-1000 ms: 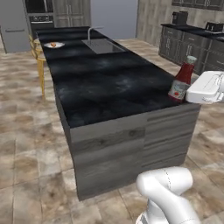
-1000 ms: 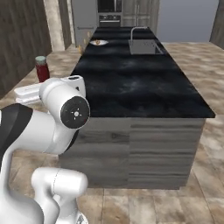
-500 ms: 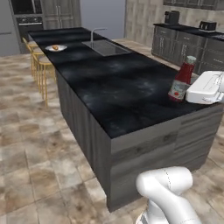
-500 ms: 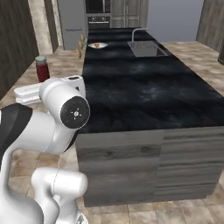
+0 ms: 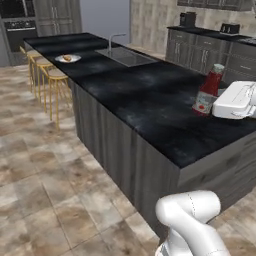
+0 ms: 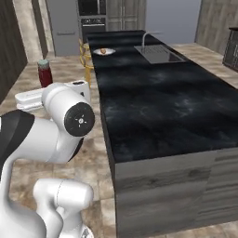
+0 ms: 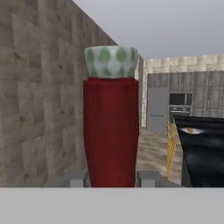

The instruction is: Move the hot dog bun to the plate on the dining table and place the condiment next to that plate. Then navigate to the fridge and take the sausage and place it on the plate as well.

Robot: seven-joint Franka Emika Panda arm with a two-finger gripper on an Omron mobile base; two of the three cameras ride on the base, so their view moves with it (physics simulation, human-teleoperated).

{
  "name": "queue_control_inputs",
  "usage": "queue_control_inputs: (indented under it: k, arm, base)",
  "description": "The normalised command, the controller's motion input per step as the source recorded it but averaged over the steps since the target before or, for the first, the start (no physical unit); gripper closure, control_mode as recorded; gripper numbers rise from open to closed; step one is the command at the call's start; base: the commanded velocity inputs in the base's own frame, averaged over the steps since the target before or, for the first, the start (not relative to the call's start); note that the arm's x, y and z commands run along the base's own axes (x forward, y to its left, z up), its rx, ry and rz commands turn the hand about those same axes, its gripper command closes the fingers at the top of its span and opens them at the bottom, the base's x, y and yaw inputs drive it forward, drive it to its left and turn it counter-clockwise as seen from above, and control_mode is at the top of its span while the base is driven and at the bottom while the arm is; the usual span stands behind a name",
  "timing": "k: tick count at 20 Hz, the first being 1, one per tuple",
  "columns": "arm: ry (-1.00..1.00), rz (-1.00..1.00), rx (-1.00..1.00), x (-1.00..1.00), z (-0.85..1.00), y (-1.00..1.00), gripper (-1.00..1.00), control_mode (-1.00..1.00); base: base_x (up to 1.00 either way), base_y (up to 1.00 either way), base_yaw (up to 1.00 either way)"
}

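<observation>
Writing: the white label on the condiment (image 5: 207, 90) was too blurred to read.
Gripper: the gripper (image 7: 111, 178) was closed narrow on the condiment, one fingertip either side of its red body, pale cap on top.
Arm: the white hand was held out level at counter height, carrying the bottle beside the near end of the dining table (image 5: 150, 95).
Plate: the plate (image 5: 67, 58) sat far down the table, well apart from the bottle, near the yellow stools (image 5: 47, 75).
Contents: the hot dog bun (image 5: 67, 58) lay on it.
Sink: a sink (image 5: 126, 56) with faucet lay to the right of the plate.
</observation>
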Motion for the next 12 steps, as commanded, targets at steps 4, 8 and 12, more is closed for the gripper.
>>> queue_control_inputs:
  k: [4,8,12]
  arm:
    - [0.0,0.0,0.0,0.0,0.0,0.0,1.0,1.0]
    - [0.0,0.0,0.0,0.0,0.0,0.0,1.0,1.0]
    - [0.0,0.0,0.0,0.0,0.0,0.0,1.0,1.0]
  base:
    - [0.46,1.0,-0.25]
    - [0.45,1.0,-0.25]
    - [0.46,1.0,-0.25]
